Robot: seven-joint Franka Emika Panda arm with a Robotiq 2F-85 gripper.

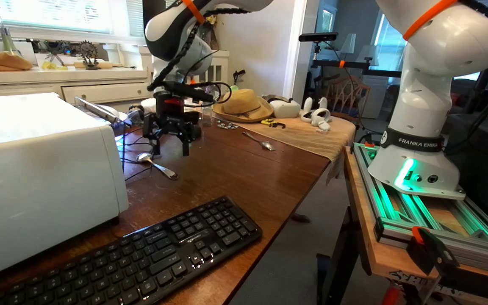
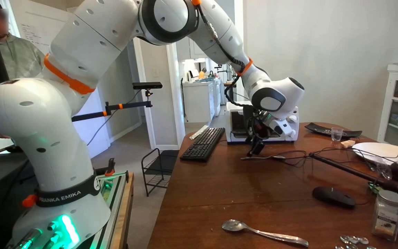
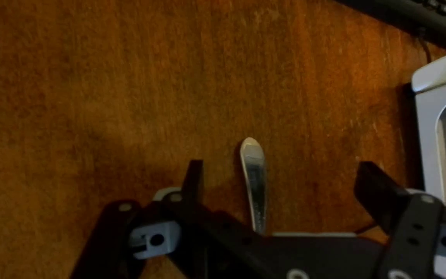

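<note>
The table (image 2: 219,186) bears a spoon (image 3: 255,186) and a part-filled jar (image 2: 388,215).

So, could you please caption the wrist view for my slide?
Open gripper above a spoon handle on a wooden table.

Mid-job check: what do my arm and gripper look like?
The arm is white with rounded segments, dark joint trim, orange bands and a ribbed black cable along it. Its base has a black collar lettered FRANKA EMIKA and a glowing green light. The gripper is black and angular, with two jointed, blunt-tipped fingers and small grey plates.
</note>
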